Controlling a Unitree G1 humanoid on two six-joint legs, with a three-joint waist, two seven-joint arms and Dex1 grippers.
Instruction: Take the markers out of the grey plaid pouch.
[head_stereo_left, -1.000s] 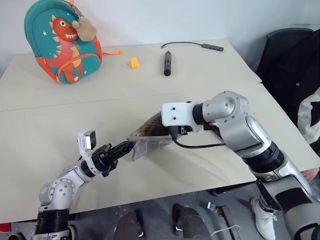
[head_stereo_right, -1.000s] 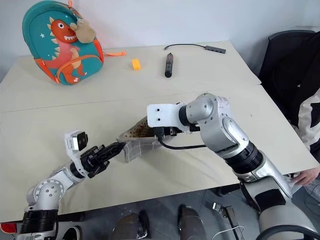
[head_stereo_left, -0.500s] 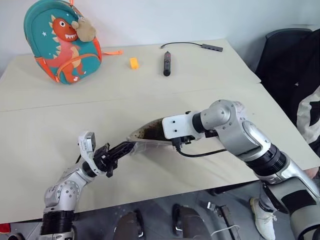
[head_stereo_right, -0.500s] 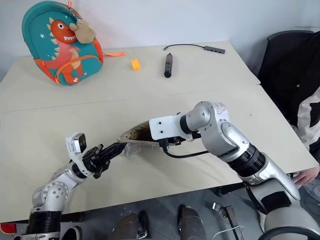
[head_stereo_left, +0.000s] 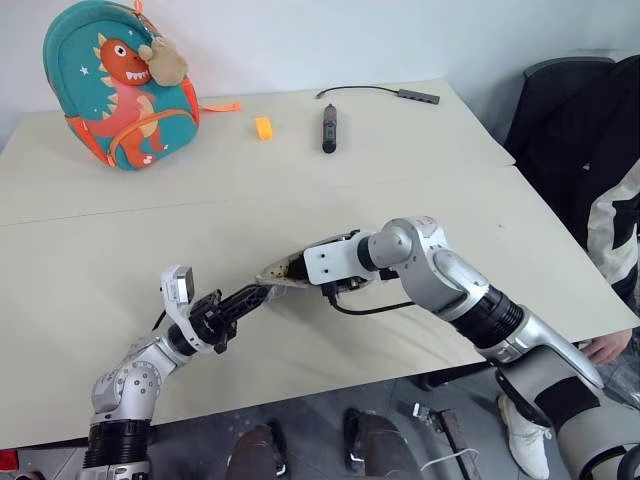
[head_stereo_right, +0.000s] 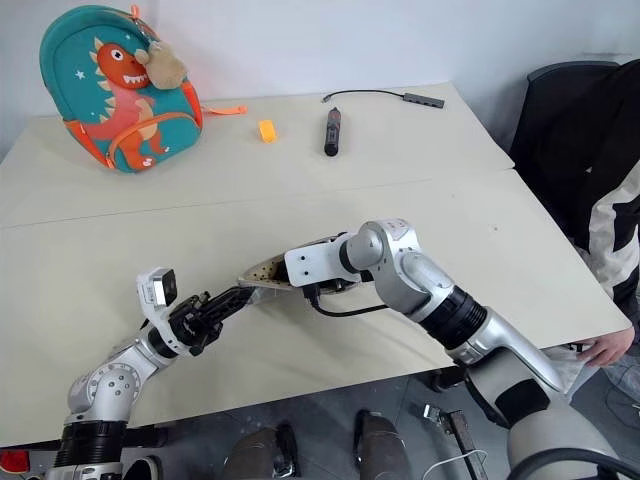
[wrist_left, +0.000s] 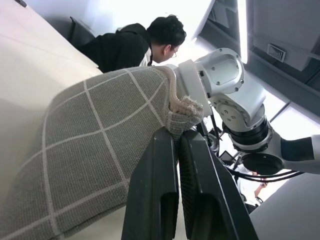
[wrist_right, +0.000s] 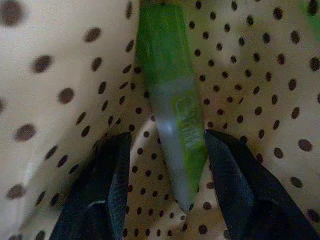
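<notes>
1. lying on the surface (head_stereo_left: 120, 220), near its front edge: grey plaid pouch (wrist_left: 90, 150), mouth open.
2. left pincer (wrist_left: 177, 145): fingers together, clamped on the pouch's edge.
3. right pincer (wrist_right: 165, 185): inside the dotted lining, fingers apart, either side of a green marker (wrist_right: 172, 100), not clamped.
4. far side: dinosaur backpack (head_stereo_left: 120, 85).

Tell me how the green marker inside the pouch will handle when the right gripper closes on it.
The green marker looks smooth and glossy, so probably slippery between the fingers. Its tapered round body may roll or squirt out. The pouch looks like soft fabric, likely yielding underneath.
</notes>
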